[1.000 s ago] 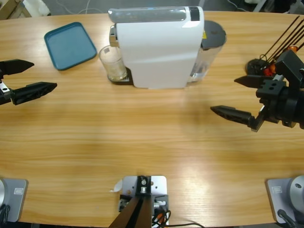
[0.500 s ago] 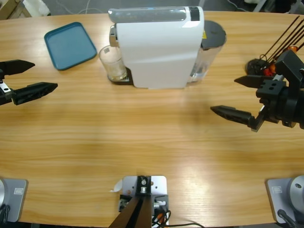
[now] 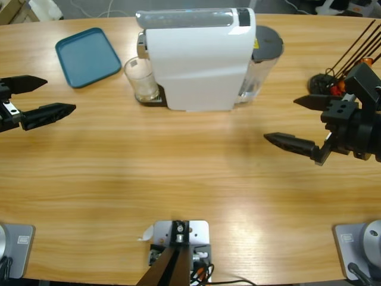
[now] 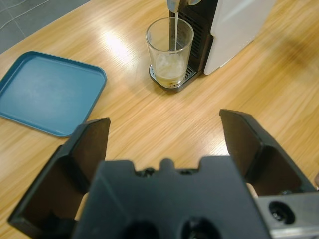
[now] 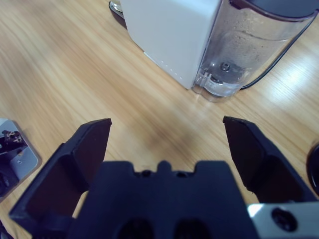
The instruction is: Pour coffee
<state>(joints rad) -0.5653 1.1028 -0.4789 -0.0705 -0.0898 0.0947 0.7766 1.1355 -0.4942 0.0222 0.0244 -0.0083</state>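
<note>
Coffee (image 4: 169,73): we see a shallow pale amber layer in the glass tumbler (image 4: 170,52), with a thin stream falling into it from the spout above.
Tumbler place: it stands on the drip grate at the white coffee machine (image 3: 196,59), toward the table's far edge, left of the middle; the blue tray (image 3: 88,56) lies near it toward the far left corner.
Left gripper (image 3: 49,95): we find its jaws spread wide and empty, near the left edge, aimed at the tumbler yet well apart from it.
Right gripper (image 3: 287,120): jaws equally wide, holding nothing, hovering near the right edge and facing the machine's clear water tank (image 5: 244,47).
Risk, timing: we judge that taking the glass while the stream runs would send coffee onto the grate and the table (image 3: 178,179).
Risk, grip: the glass looks smooth; jaws closing off-centre or too high could tip or slide it, spilling the little it holds.
Risk, path: a straight reach could clip the tray's corner or knock the machine's front.
</note>
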